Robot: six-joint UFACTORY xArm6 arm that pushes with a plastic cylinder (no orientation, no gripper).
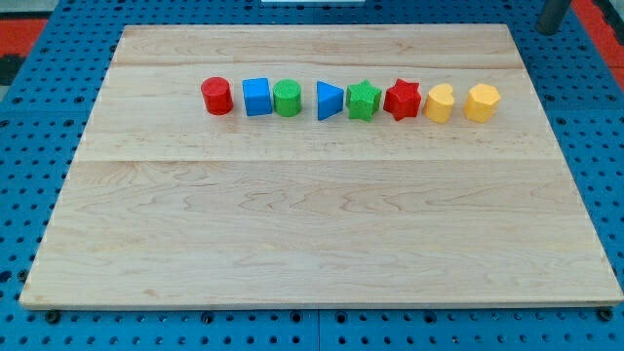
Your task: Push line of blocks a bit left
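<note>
Wooden board (322, 234), eight coloured blocks in row, tool state cannot tell.

Line of eight blocks near the worktop's top edge: red cylinder (216, 97), blue cube (257, 97), green cylinder (287, 98), blue triangle (329, 100), green star (364, 100), red star (402, 99), two yellow blocks (441, 102) (482, 101).

1. Bright, even light falls over the wooden board (322, 234); no glare spots show.
2. The blocks cast only short, soft shadows at their near side.
3. Focus is sharp throughout, with the far-right corner slightly soft.
</note>
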